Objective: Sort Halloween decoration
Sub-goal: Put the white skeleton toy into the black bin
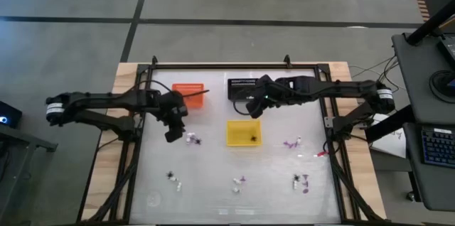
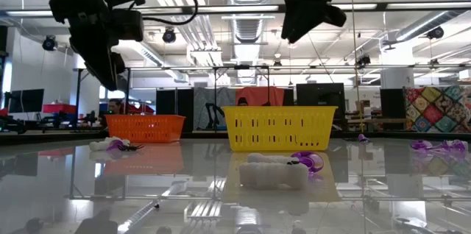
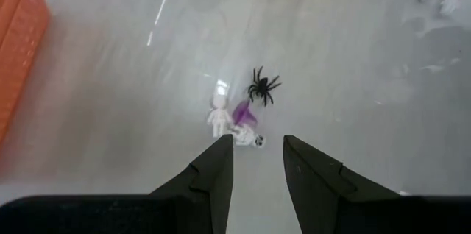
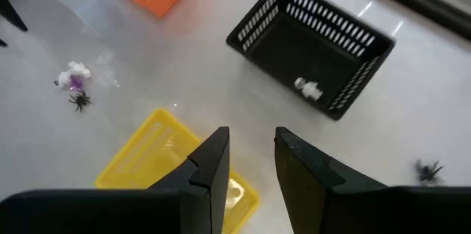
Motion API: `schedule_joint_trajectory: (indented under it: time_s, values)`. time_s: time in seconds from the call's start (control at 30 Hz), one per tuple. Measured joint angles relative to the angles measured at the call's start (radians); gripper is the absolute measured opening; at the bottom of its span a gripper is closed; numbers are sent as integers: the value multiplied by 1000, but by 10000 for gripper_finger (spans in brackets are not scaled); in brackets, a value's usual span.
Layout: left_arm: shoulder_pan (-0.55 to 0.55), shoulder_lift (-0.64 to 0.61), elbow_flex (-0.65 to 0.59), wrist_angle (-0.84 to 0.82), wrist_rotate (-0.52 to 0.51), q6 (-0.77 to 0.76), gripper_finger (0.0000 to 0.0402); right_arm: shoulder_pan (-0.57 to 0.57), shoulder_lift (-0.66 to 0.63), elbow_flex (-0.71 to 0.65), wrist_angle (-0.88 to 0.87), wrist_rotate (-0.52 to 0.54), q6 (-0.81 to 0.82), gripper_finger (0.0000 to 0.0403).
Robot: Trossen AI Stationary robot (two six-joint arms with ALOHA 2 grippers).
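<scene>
Halloween decoration pieces are lying scattered across the table while you are working both arms above it. Small clusters are sitting toward the near edge and the right side, and one group, a black spider, a purple piece and a white skeleton-like figure, is resting just in front of your left gripper, near the orange basket.

You are, by the look of it, lining up a pick on that cluster. The left gripper is hanging above the table, not touching anything, its fingers parted to a moderate gap and holding nothing. The three pieces are lying close together, the purple and white ones touching, so the next move is calling for you to choose one, centre the gap over it and descend without dragging its neighbours along.

Your right gripper is hovering above the spot between the yellow basket and the black basket, its fingers likewise parted and empty. A white piece is already lying inside the black basket, something purple is showing in the orange one, and a dark piece is sitting in the yellow one, so sorting is under way with much still left on the table.
</scene>
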State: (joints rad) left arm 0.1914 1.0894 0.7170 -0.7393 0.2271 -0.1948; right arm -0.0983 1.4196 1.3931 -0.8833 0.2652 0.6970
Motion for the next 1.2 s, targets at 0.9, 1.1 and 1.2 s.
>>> schedule_joint_trajectory:
  time_s: [0.9, 1.1, 1.2]
  values:
    - [-7, 347, -8, 141, -10, 0, 103, -7, -6, 53, -141, -2, -128, 98]
    - [-7, 397, -8, 174, -10, 0, 103, -7, -6, 53, -165, -2, -136, 98]
    - [-7, 425, -6, 176, -9, -7, 103, -7, -6, 53, -166, -2, -154, 98]
